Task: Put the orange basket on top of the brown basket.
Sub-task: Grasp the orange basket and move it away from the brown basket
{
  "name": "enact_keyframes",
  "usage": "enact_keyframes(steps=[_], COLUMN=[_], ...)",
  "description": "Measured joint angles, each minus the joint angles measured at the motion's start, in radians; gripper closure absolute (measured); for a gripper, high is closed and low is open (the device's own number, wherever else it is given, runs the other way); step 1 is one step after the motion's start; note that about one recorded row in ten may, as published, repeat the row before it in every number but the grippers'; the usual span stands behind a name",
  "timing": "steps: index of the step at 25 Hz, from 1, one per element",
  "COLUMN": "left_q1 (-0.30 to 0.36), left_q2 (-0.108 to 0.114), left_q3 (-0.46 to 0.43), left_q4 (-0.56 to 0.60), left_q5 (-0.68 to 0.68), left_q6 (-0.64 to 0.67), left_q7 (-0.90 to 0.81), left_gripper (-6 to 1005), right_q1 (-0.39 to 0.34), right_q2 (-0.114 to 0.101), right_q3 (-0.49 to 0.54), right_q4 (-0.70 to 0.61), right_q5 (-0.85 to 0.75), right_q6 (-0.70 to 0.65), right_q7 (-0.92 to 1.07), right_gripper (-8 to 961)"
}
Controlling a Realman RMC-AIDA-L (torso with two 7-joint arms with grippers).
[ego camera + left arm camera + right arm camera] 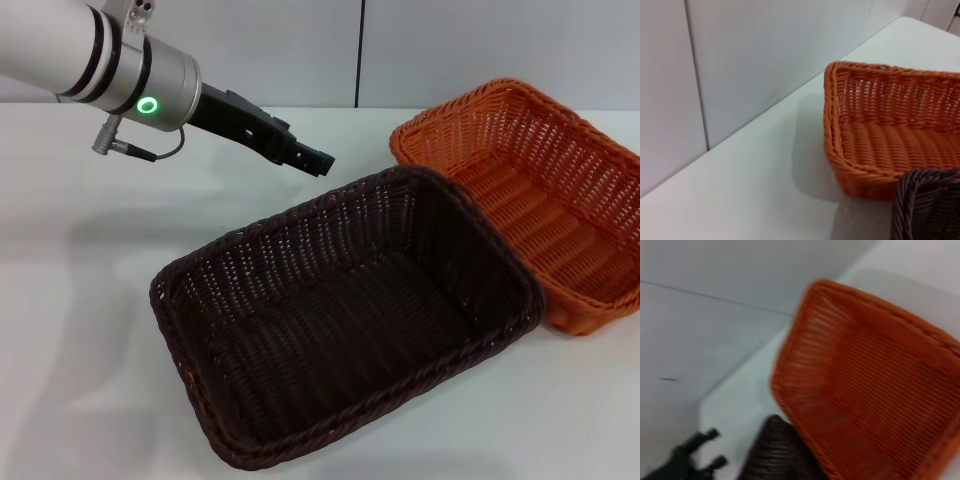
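The brown basket [345,250] sits empty at the middle of the white table. The orange basket [545,190] sits empty behind and to the right of it, its near-left side against the brown basket's far-right corner. My left gripper [318,162] hovers above the table just behind the brown basket's far rim, pointing toward the orange basket, fingers apart and empty. The left wrist view shows the orange basket [880,145] and a corner of the brown basket [927,205]. The right wrist view looks down on the orange basket [875,385], the brown basket's corner [775,450] and the left gripper [715,446]. My right gripper is out of view.
The white table [80,300] stretches bare to the left and in front of the baskets. A pale panelled wall [300,50] stands along the table's far edge, close behind the orange basket.
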State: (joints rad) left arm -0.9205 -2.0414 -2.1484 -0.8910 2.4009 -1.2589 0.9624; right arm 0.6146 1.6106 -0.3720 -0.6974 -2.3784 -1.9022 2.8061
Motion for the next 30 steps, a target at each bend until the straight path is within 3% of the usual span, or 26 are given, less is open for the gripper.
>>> enact_keyframes(steps=[6,15,21,30], left_q1=[0.01,0.025,0.028,0.026], left_q2=[0.006,0.006,0.008,0.02], left_q3=[0.001,0.001,0.001,0.001], left_q4=[0.027,0.038,0.057,0.072], left_q5=[-0.057,-0.068,-0.07,-0.071], left_q6=[0.006,-0.002,-0.005,0.001], left_q7=[0.036,0.039,0.039,0.04], left_gripper=[135,135,135,135], right_q1=[0.057,0.095,0.109,0.102], right_q2=[0.008,0.05,0.093,0.112], right_q3=[-0.069,-0.181,-0.179,-0.185], right_q4=[0.023,0.087,0.102,0.131], right_q5=[-0.117,-0.14,-0.132,-0.135], right_q6=[0.008,0.131,0.189,0.27], right_q7=[0.044,0.065,0.062,0.058], right_gripper=[175,177,178,179])
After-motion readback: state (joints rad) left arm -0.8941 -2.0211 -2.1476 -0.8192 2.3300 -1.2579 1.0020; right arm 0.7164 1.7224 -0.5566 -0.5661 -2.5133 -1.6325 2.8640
